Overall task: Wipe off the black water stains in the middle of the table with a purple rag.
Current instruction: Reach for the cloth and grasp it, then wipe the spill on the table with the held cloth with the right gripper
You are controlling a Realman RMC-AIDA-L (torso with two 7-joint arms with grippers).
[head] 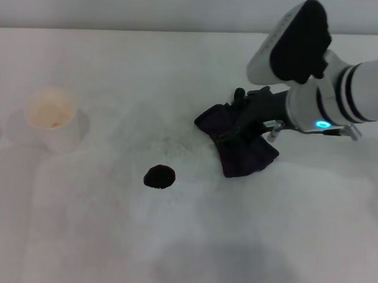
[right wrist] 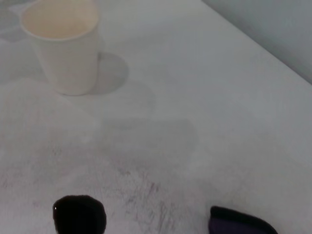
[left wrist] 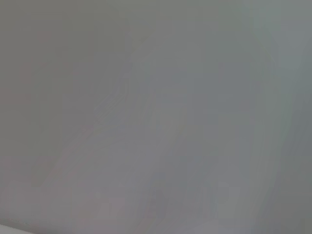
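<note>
The black water stain [head: 159,177] is a small glossy blot on the white table [head: 180,247], near the middle. The purple rag [head: 244,154] lies crumpled on the table to the right of the stain and a little farther back. My right gripper [head: 238,121] comes in from the right and hovers open just above the rag. The right wrist view shows the stain [right wrist: 79,214] and one edge of the rag [right wrist: 239,224], apart from each other. The left arm is out of view; its wrist view shows only a blank grey surface.
A white paper cup [head: 51,117] stands upright at the left of the table, also in the right wrist view [right wrist: 61,44]. Faint grey speckles [head: 169,140] lie between stain and rag. The table's far edge meets a grey wall [head: 121,3].
</note>
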